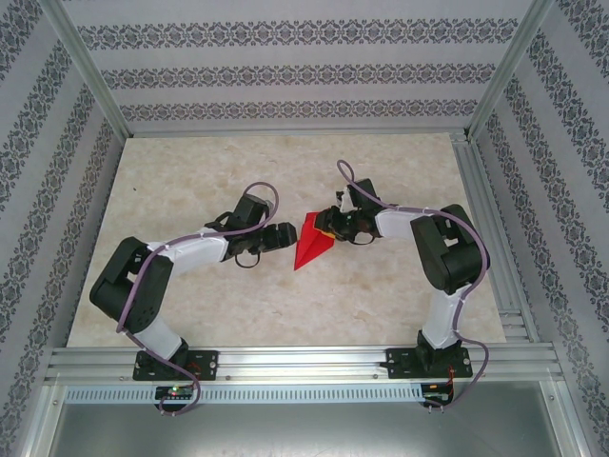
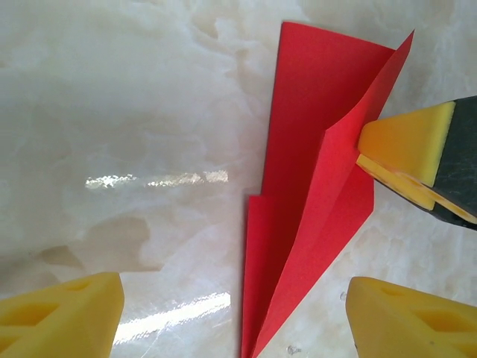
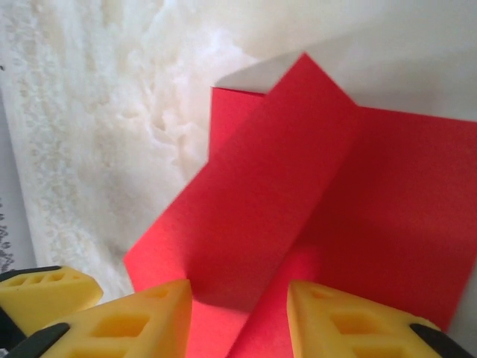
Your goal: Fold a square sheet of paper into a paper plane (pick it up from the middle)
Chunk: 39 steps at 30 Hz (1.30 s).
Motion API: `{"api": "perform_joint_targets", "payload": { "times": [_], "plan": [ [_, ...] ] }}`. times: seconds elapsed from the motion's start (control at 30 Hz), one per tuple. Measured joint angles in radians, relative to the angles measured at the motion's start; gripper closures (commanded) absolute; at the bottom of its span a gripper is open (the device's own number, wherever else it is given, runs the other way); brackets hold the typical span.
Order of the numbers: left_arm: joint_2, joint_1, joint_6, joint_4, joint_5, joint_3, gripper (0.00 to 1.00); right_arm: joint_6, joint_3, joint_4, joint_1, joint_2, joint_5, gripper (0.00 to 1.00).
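The red sheet of paper [image 1: 312,243] lies mid-table, folded into a narrow pointed paper plane with its tip toward the near left. In the left wrist view the plane [image 2: 313,194] lies between my left gripper's [image 2: 235,321] wide-open yellow fingers [image 2: 63,313], neither touching it. One wing stands up along a crease. My right gripper [image 1: 328,228] sits at the plane's wide end. Its fingers [image 3: 127,324] stand apart against the raised fold [image 3: 276,186]. The left gripper [image 1: 288,238] is just left of the paper.
The pale marble-look table top [image 1: 190,190] extends around the paper. Patterned walls [image 1: 285,76] and aluminium posts enclose the back and sides. A metal rail [image 1: 304,362] carrying both arm bases runs along the near edge.
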<state>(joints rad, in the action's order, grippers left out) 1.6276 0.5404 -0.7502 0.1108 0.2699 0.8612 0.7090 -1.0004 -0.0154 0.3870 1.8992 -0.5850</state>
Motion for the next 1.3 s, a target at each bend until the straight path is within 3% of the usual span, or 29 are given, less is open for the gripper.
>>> {"api": "perform_joint_targets", "payload": {
  "times": [0.4, 0.57, 0.87, 1.0, 1.3],
  "plan": [
    [-0.005, -0.072, -0.054, -0.146, 0.158, -0.092, 0.09, 0.084, 0.003, 0.228, 0.006, 0.05, -0.09, 0.94],
    [-0.005, -0.095, -0.091, -0.23, 0.241, -0.132, 0.0, 0.127, 0.018, 0.308, 0.006, 0.007, -0.125, 0.94],
    [-0.038, -0.095, -0.184, -0.417, 0.385, -0.138, 0.0, 0.238, 0.021, 0.447, 0.003, -0.13, -0.215, 0.92],
    [-0.047, -0.095, -0.239, -0.496, 0.414, -0.138, 0.1, 0.309, 0.023, 0.521, 0.003, -0.134, -0.248, 0.92],
    [-0.057, -0.095, -0.342, -0.642, 0.432, -0.148, 0.44, 0.374, 0.035, 0.579, 0.003, -0.134, -0.274, 0.92]
  ]
}}
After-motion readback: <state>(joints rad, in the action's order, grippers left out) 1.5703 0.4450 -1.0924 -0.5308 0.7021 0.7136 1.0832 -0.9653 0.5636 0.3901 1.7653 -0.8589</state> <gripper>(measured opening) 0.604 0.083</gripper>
